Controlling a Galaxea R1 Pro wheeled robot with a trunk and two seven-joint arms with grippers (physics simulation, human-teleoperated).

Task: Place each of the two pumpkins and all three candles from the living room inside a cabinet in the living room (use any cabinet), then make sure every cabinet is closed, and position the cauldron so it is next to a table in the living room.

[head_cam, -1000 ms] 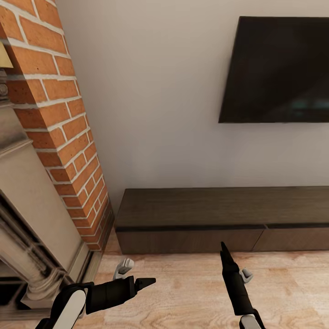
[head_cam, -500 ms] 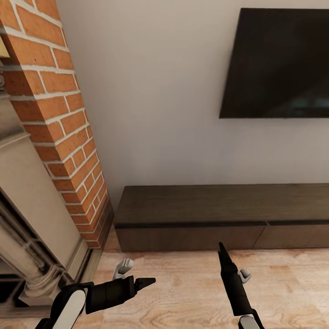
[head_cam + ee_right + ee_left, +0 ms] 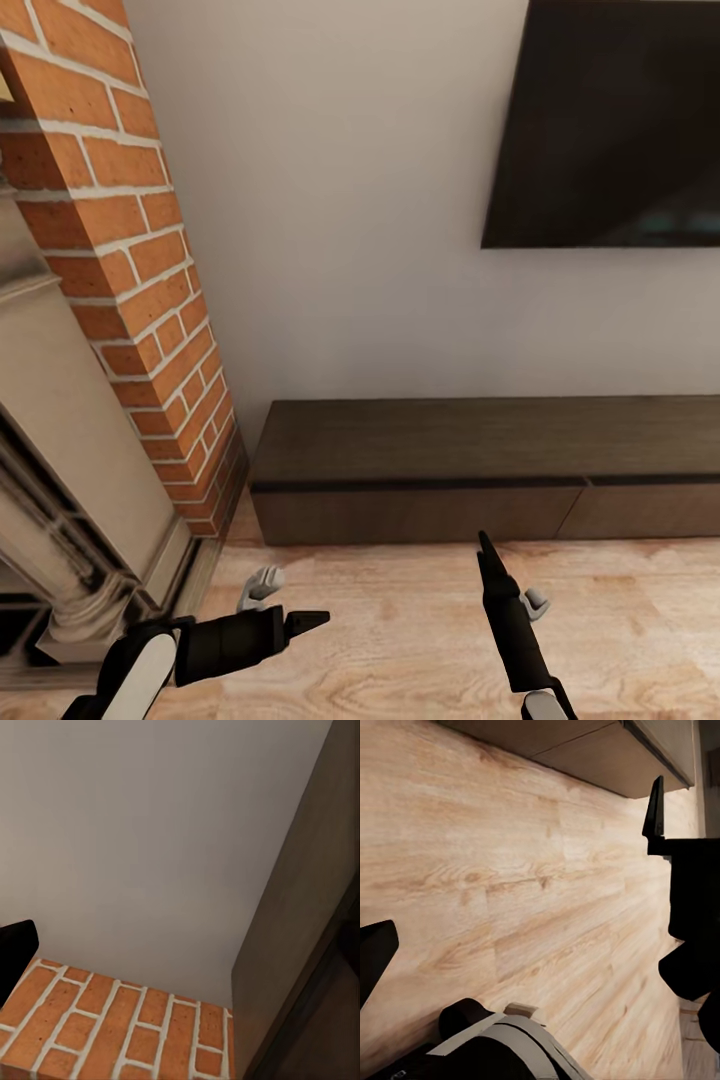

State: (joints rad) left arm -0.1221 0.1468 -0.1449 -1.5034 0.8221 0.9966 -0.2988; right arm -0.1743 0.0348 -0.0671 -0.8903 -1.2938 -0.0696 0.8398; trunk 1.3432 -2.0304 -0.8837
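Note:
The long, low, dark brown cabinet (image 3: pixel 480 450) stands against the white wall ahead, both visible drawer fronts shut. My left gripper (image 3: pixel 305 622) hovers over the wood floor short of the cabinet's left end, pointing right, open and holding nothing. My right gripper (image 3: pixel 487 555) points forward at the cabinet's front, just short of it, open and holding nothing. In the left wrist view the right gripper (image 3: pixel 654 810) shows as a black point over the floorboards, with the cabinet's base (image 3: pixel 585 750) beyond. The pumpkins, candles, cauldron and table are out of view.
A red brick chimney breast (image 3: pixel 130 270) with a pale stone fireplace surround (image 3: pixel 70 480) rises at the left, close to my left arm. A black TV (image 3: pixel 610 130) hangs on the wall above the cabinet. Light wood floor (image 3: pixel 400 640) lies between me and the cabinet.
The whole picture has shifted slightly, so the camera has moved. My left gripper sits a little lower and further left in the view. Both grippers still hold nothing.

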